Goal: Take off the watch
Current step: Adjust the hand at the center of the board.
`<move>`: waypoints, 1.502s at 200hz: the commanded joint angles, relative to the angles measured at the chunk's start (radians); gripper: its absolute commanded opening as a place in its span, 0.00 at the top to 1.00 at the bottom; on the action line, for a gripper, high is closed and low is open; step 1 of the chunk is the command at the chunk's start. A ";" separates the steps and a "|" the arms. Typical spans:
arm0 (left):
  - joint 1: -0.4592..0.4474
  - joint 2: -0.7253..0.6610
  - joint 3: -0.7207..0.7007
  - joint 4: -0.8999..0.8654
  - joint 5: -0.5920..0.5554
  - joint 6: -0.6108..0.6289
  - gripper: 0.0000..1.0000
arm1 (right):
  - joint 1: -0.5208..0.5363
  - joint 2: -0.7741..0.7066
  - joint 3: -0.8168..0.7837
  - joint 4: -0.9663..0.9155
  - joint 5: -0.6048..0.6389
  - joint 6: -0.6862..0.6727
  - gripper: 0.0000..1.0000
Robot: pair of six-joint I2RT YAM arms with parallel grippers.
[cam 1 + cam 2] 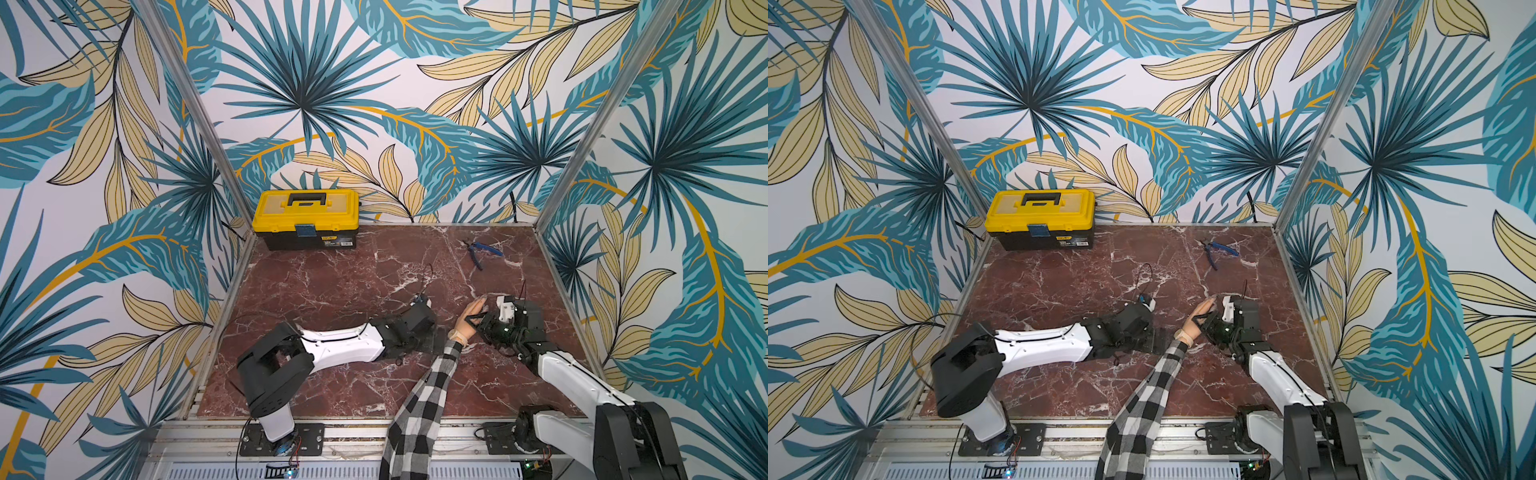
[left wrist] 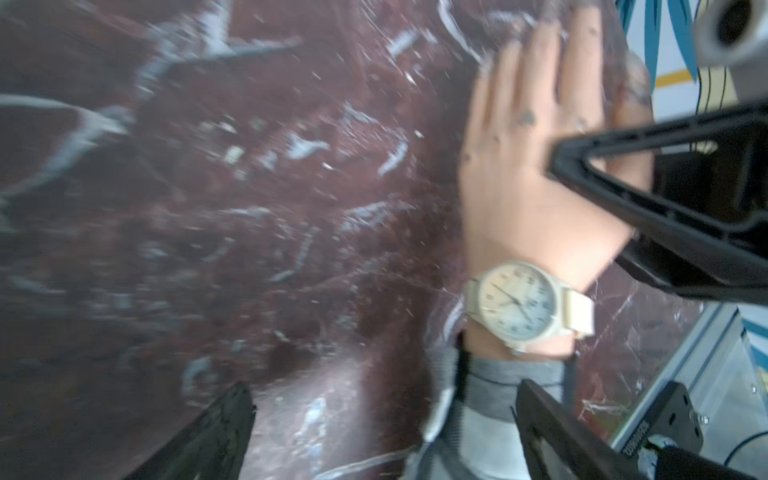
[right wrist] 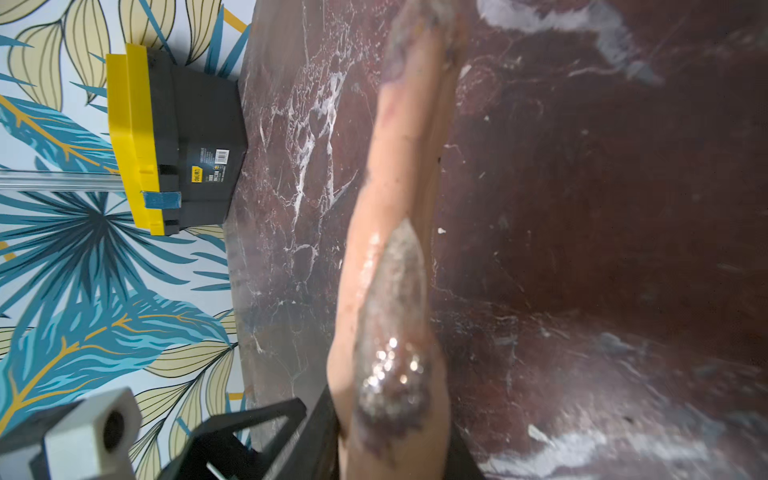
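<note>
The watch (image 2: 515, 307) — round pale-gold case, slim beige strap — sits around the wrist of the peach mannequin hand (image 1: 467, 316), lower right of centre in both top views, just beyond a black-and-white checked sleeve (image 1: 419, 407). The right gripper (image 3: 395, 428) has its black fingers (image 2: 623, 208) clamped on that hand. The left gripper (image 2: 384, 407) hovers at the cuff, fingers (image 2: 224, 432) spread wide — released. On the red-brown marble counter (image 1: 353, 282), a yellow-and-black toolbox (image 1: 305, 218) and blue-handled pliers (image 1: 484, 249) lie higher up.
</note>
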 commanded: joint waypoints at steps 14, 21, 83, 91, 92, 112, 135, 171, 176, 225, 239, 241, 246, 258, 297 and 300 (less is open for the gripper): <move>0.110 -0.144 -0.113 -0.057 -0.096 0.009 0.01 | 0.086 0.013 0.173 -0.369 0.169 -0.072 0.79; 0.127 -0.176 -0.136 -0.057 -0.108 0.011 0.01 | 0.112 0.033 0.207 -0.410 0.208 -0.071 0.79; 0.297 -0.369 -0.298 -0.058 -0.122 0.033 0.01 | 0.352 0.296 0.547 -0.707 0.544 -0.076 0.79; 0.312 -0.380 -0.309 -0.055 -0.115 0.032 0.01 | 0.370 0.340 0.588 -0.737 0.575 -0.070 0.79; 0.314 -0.380 -0.310 -0.055 -0.114 0.032 0.01 | 0.372 0.344 0.593 -0.740 0.580 -0.069 0.79; 0.336 -0.401 -0.324 -0.055 -0.105 0.031 0.01 | 0.408 0.448 0.688 -0.795 0.639 -0.058 0.79; 0.354 -0.412 -0.325 -0.056 -0.091 0.034 0.01 | 0.451 0.554 0.805 -0.847 0.688 -0.051 0.79; 0.363 -0.407 -0.327 -0.057 -0.078 0.027 0.01 | 0.522 0.731 1.004 -0.939 0.755 -0.051 0.79; 0.363 -0.407 -0.327 -0.057 -0.078 0.024 0.01 | 0.530 0.755 1.028 -0.947 0.758 -0.052 0.79; 0.374 -0.436 -0.357 -0.060 -0.081 -0.003 0.01 | 0.593 0.960 1.226 -1.024 0.787 -0.045 0.76; 0.375 -0.456 -0.375 -0.060 -0.081 -0.017 0.01 | 0.612 0.994 1.270 -1.034 0.782 -0.039 0.72; 0.375 -0.458 -0.378 -0.060 -0.081 -0.018 0.01 | 0.614 0.999 1.277 -1.035 0.779 -0.037 0.71; 0.378 -0.464 -0.384 -0.060 -0.080 -0.020 0.01 | 0.622 1.011 1.292 -1.038 0.775 -0.036 0.67; 0.378 -0.474 -0.392 -0.060 -0.077 -0.019 0.00 | 0.640 1.036 1.328 -1.047 0.766 -0.032 0.60; 0.387 -0.461 -0.387 -0.058 -0.055 -0.017 0.01 | 0.686 1.097 1.444 -1.038 0.677 -0.023 0.49; 0.389 -0.458 -0.386 -0.058 -0.053 -0.019 0.01 | 0.687 1.101 1.454 -1.036 0.668 -0.022 0.48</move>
